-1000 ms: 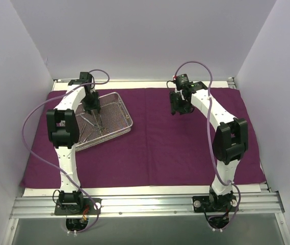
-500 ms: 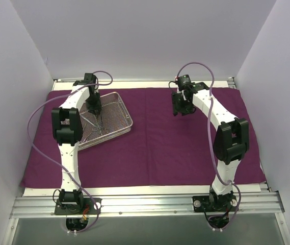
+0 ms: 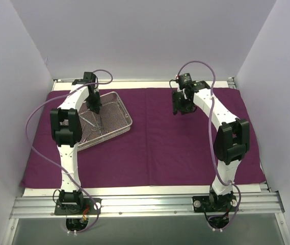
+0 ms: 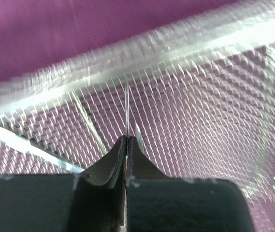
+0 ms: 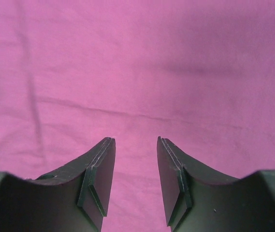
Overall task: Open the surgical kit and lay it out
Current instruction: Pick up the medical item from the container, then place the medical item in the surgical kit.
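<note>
magenta-purple cloth, silver diamond-mesh tray, black right end effector, and a seemingly silver instrument.

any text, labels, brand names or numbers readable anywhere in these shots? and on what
None can be read.
No words, brand marks or numbers show on the purple cloth, the wire-mesh tray, the slim instrument pinched in the left gripper, or the open right gripper.
The arm bases are too small to tell whether they carry any label.
</note>
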Controlling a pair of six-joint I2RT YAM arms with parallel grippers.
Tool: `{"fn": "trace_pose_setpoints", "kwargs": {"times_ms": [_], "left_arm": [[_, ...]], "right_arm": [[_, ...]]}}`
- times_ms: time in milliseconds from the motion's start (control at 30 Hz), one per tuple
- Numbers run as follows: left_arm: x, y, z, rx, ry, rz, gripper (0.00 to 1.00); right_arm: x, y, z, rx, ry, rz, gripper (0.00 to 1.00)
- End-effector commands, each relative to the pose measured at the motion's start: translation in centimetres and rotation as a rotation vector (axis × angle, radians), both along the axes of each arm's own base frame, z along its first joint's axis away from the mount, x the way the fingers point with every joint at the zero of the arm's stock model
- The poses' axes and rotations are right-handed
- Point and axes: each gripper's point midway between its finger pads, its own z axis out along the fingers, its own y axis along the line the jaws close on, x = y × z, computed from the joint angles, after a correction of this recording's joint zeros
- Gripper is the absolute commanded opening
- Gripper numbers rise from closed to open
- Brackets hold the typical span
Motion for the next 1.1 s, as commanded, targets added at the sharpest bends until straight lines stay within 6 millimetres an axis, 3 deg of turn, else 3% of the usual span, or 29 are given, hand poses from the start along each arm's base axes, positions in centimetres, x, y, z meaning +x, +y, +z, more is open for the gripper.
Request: {"fn": "trace_pose_setpoints", "kwargs": {"times_ms": [0,33,67,100,133,167,200,233,267,300,333,367,433,467,567,667,833,1067], "left_arm": [[-1.3,-2.1,8.6,-0.137,-0.133,-0.002,0.02],[-1.9,-2.7,9.4,-0.171,-0.14,-0.005,0.02],[-2.4,-3.7,11.8,-0.239,-0.185,-0.02,0.02],[-3.6,-4.5,11.4,-0.293,-0.154,-0.009,0.02],[-4.2,-5.2,12.1,-0.339,-0.159,-0.012,0.02],[-4.4,-6.0,14.3,-0.396,-0.215,-0.026,0.02],[-5.1,-8.4,15.9,-0.541,-0.221,-0.056,0.02],[-6.4,-9.6,15.3,-0.621,-0.187,-0.057,0.02],[-5.9,-10.8,18.4,-0.706,-0.296,-0.093,0.02],[-6.9,-12.8,20.3,-0.862,-0.276,-0.101,0.02],[-8.1,-13.9,19.8,-0.922,-0.249,-0.108,0.02],[-7.9,-14.7,22.7,-0.982,-0.348,-0.164,0.02],[-9.4,-16.5,23.8,-1.089,-0.322,-0.174,0.02],[-9.4,-17.1,25.5,-1.125,-0.379,-0.217,0.02],[-10.6,-18.4,27.7,-1.213,-0.42,-0.275,0.02],[-11.4,-19.2,28.5,-1.254,-0.418,-0.288,0.02],[-12.4,-19.8,29.8,-1.291,-0.446,-0.325,0.02],[-12.9,-20.2,30.1,-1.315,-0.461,-0.333,0.02]], "right_arm": [[0.8,2.3,4.2,0.097,-0.072,0.026,0.4],[1.0,3.0,4.7,0.119,-0.085,0.036,0.4],[1.2,4.5,5.4,0.188,-0.098,0.064,0.4],[1.1,5.7,6.0,0.238,-0.105,0.092,0.4],[1.0,6.8,6.6,0.285,-0.114,0.116,0.4],[1.4,8.1,7.8,0.351,-0.15,0.155,0.41],[-0.1,10.6,8.6,0.47,-0.116,0.237,0.41],[-0.6,11.8,9.3,0.534,-0.12,0.269,0.41],[-0.2,13.4,11.7,0.628,-0.204,0.328,0.42],[-1.7,15.1,13.3,0.767,-0.168,0.361,0.42],[-2.7,15.8,12.5,0.834,-0.135,0.357,0.43],[-2.2,16.9,16.0,0.936,-0.262,0.424,0.43],[-3.9,18.1,17.1,1.048,-0.217,0.444,0.46],[-4.3,18.6,18.6,1.085,-0.265,0.487,0.47],[-5.8,19.3,20.3,1.185,-0.258,0.541,0.47],[-7.0,19.2,22.1,1.311,-0.27,0.559,0.48],[-7.4,19.2,21.5,1.331,-0.235,0.539,0.46],[-7.6,19.4,20.9,1.33,-0.209,0.537,0.41]]}}
